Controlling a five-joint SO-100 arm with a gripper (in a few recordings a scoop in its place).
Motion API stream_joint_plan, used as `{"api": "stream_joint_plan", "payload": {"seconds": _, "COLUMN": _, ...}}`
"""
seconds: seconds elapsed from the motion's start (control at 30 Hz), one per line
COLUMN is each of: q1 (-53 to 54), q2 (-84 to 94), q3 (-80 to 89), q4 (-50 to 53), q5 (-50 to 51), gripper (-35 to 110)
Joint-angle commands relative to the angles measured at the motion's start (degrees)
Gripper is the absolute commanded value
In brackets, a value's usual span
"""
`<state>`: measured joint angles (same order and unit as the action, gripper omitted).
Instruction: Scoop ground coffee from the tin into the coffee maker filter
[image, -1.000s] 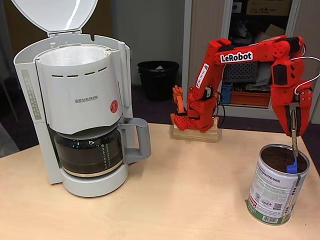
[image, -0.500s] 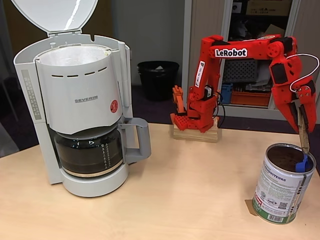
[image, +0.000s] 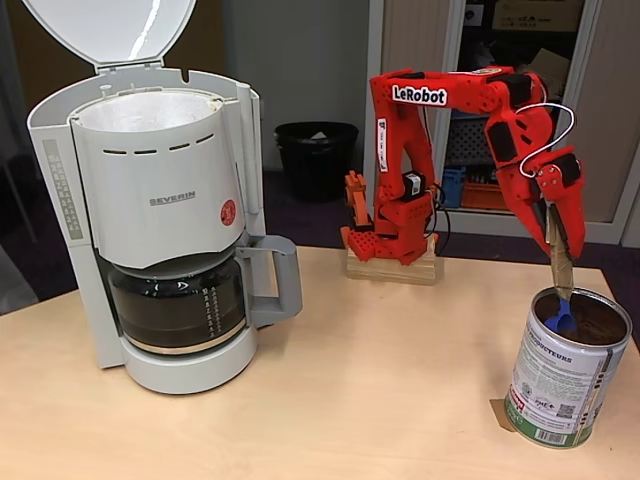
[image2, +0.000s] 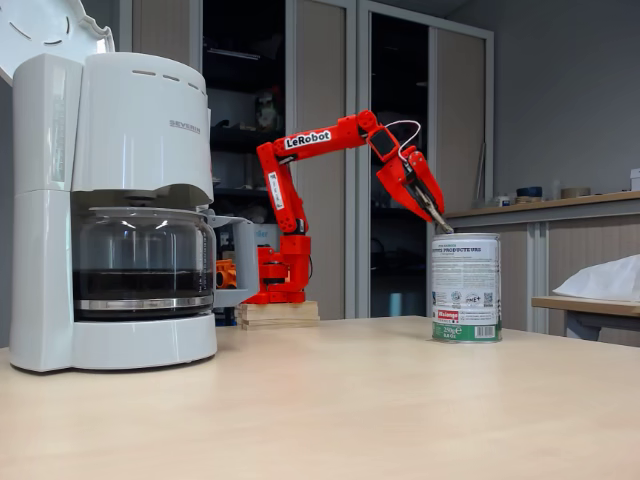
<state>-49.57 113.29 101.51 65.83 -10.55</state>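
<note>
I see my arm swung left since 0.5 s ago, blue scoop (image: 559, 322) now at the tin's (image: 556, 385) left rim instead of right, pincer (image: 556, 262) clamped on its handle, forearm angled down over the tin on the desk (image: 380, 400)

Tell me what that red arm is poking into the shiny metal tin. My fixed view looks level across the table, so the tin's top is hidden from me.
Observer: In a fixed view from higher up, the red gripper grips a tan stick ending in a small blue scoop, which is dipped inside the shiny metal tin.
Visitor: Is there anything in the tin?
Observer: Yes, dark brown ground coffee lies a little below its rim.
Visitor: And what's in the top of the white coffee maker?
Observer: A white paper filter lines the round pale-grey basket. I cannot tell what is inside it.
</note>
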Motion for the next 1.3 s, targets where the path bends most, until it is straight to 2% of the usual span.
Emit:
{"api": "stream_joint_plan", "payload": {"seconds": 0.0, "q1": -1.49, "q2": 5.45, "q3": 1.85, "q4": -0.53, "q5": -0.79, "gripper": 0}}
{"api": "stream_joint_plan", "payload": {"seconds": 0.3, "q1": -4.48, "q2": 9.93, "q3": 3.6, "q4": -1.32, "q5": 1.05, "gripper": 0}}
{"api": "stream_joint_plan", "payload": {"seconds": 0.87, "q1": -4.22, "q2": 15.91, "q3": 7.21, "q4": -10.46, "q5": 4.04, "gripper": 0}}
{"api": "stream_joint_plan", "payload": {"seconds": 1.13, "q1": 0.09, "q2": 15.38, "q3": 0.0, "q4": -18.63, "q5": 3.52, "gripper": 0}}
{"api": "stream_joint_plan", "payload": {"seconds": 1.27, "q1": 4.75, "q2": 12.3, "q3": -5.62, "q4": -23.12, "q5": -0.79, "gripper": 0}}
